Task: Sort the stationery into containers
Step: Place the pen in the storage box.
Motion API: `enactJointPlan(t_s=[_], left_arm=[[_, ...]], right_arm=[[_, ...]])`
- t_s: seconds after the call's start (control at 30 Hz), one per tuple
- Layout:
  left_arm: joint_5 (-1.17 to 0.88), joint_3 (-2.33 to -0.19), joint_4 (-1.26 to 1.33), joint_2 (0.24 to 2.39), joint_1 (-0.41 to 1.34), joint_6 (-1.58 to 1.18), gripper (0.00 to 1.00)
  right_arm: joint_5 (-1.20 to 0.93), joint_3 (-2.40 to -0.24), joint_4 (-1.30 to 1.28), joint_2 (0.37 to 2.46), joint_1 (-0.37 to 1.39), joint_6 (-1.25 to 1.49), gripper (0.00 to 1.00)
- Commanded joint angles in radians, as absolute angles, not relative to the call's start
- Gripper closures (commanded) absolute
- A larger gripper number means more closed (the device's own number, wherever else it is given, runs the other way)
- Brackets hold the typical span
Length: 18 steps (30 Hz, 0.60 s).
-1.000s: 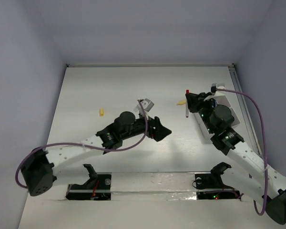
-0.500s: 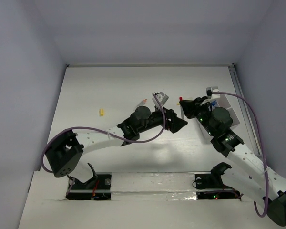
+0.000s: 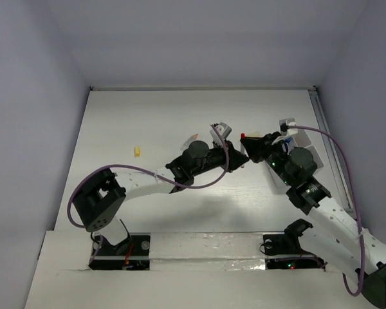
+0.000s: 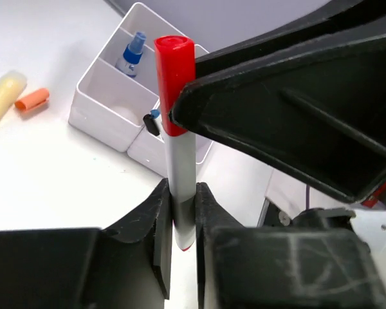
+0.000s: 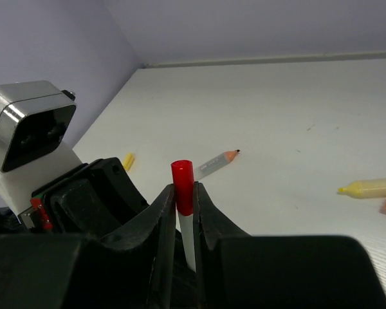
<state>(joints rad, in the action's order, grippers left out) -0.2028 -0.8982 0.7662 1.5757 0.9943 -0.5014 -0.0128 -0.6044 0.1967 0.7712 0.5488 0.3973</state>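
Note:
A white pen with a red cap (image 4: 179,138) stands upright between both grippers. My left gripper (image 4: 180,215) is shut on the lower white barrel. My right gripper (image 5: 183,193) is shut on the red cap (image 5: 182,179). In the top view the two grippers meet right of the table's middle, with the red cap (image 3: 243,136) showing between them. The white containers (image 4: 109,96) lie just behind; one compartment holds a blue-tipped pen (image 4: 134,48). A yellow tube (image 4: 5,96) and an orange cap (image 4: 32,100) lie on the table left of them.
A grey pencil (image 5: 215,164) lies on the table beyond the grippers, also showing by the left wrist (image 3: 192,137). A small yellow piece (image 3: 136,151) lies far left. The right arm covers most of the containers (image 3: 307,140) by the right wall.
My left arm has swung right to the right gripper and its jaws have shut on the pen's barrel. The right gripper, still holding the cap, shifted slightly left.

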Motion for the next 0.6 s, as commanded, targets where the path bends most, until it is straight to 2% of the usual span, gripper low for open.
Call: enactJointPlan(t_s=[0.0, 0.13, 0.23, 0.27, 0.37, 0.57], left_arm=[[-0.212, -0.922, 0.83, 1.545, 1.003, -0.474, 1.0], [-0.189, -0.905, 0.769, 1.505, 1.003, -0.407, 1.0], [-0.19, -0.884, 0.72, 1.467, 1.003, -0.319, 1.0], [-0.192, -0.876, 0.71, 1.459, 1.003, -0.283, 1.0], [-0.215, -0.851, 0.675, 1.434, 1.003, -0.232, 1.0], [-0.245, -0.819, 0.66, 1.404, 1.003, -0.175, 1.0]], right_arm=[[-0.025, -0.615, 0.215, 0.746, 0.548, 0.41, 1.0], [-0.006, -0.678, 0.114, 0.72, 0.548, 0.399, 1.0], [-0.029, -0.78, -0.065, 0.727, 0.548, 0.371, 0.68], [-0.07, -0.802, -0.133, 0.739, 0.548, 0.365, 0.52], [-0.138, -0.853, -0.185, 0.747, 0.548, 0.357, 0.38], [-0.179, -0.876, -0.21, 0.772, 0.548, 0.36, 0.38]])
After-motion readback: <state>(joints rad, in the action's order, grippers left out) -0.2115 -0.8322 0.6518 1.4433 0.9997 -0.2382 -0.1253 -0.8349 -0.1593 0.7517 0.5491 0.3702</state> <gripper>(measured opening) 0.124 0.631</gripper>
